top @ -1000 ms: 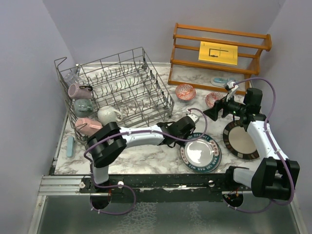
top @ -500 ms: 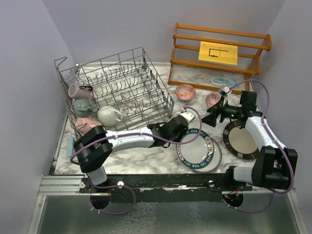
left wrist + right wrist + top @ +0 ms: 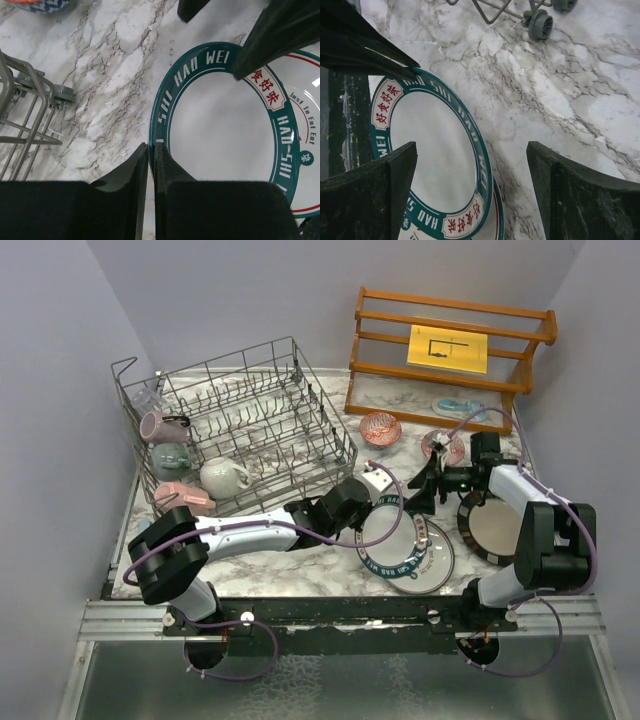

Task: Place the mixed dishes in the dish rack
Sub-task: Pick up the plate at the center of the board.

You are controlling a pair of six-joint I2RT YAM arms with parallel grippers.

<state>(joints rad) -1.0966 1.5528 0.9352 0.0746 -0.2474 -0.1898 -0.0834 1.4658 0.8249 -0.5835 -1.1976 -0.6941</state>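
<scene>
My left gripper (image 3: 362, 502) is shut on the near-left rim of the blue-rimmed lettered plate (image 3: 392, 532) and holds it tilted up. In the left wrist view (image 3: 151, 150) the jaws pinch the rim of this plate (image 3: 225, 135). A second lettered plate (image 3: 432, 566) lies flat under it. My right gripper (image 3: 425, 485) is open at the raised plate's far edge. In the right wrist view (image 3: 472, 170) it straddles the plate's rim (image 3: 430, 150) without touching it. The dish rack (image 3: 250, 430) holds several mugs along its left side.
Two red-patterned bowls (image 3: 380, 427) (image 3: 440, 445) sit before the wooden shelf (image 3: 450, 345). The dark-rimmed beige plate (image 3: 495, 528) lies at the right, under my right forearm. A rack foot (image 3: 540, 25) and the rack's wires (image 3: 25, 110) are close to the plate.
My left gripper has risen and lifted the lettered plate's edge, tilting it off a second plate beneath. My right gripper has swung left and down to the plate's far rim.
</scene>
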